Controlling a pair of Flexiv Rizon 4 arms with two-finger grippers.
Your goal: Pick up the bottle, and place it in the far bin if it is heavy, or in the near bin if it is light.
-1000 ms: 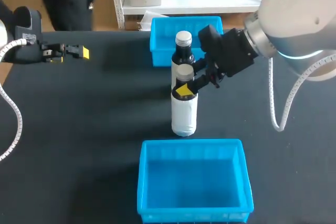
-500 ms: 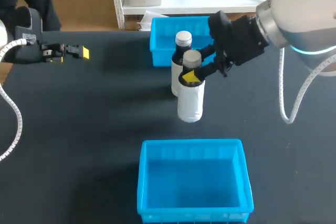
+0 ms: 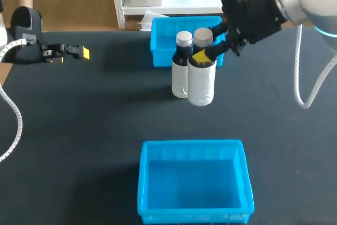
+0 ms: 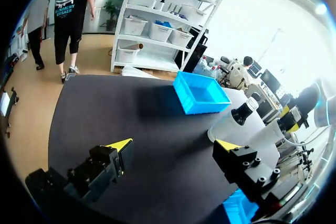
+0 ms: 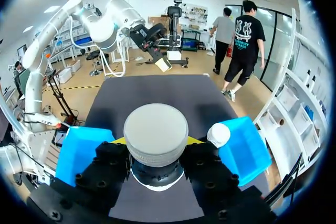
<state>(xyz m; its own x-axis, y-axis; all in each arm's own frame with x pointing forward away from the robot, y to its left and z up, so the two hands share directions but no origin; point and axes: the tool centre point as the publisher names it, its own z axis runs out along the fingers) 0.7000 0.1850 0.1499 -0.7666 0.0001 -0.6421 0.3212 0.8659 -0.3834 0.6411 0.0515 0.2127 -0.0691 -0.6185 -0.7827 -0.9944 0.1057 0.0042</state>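
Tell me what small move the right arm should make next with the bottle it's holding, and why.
Probably move the bottle across until it is over the far bin. The right gripper is shut on its neck, and it hangs just short of that bin, beside the second bottle, so pass clear of that. Weight can't be seen.

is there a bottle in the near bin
No, the near bin holds no bottle: the held bottle hangs in the right pincer and the second bottle stands on the table before the far bin.
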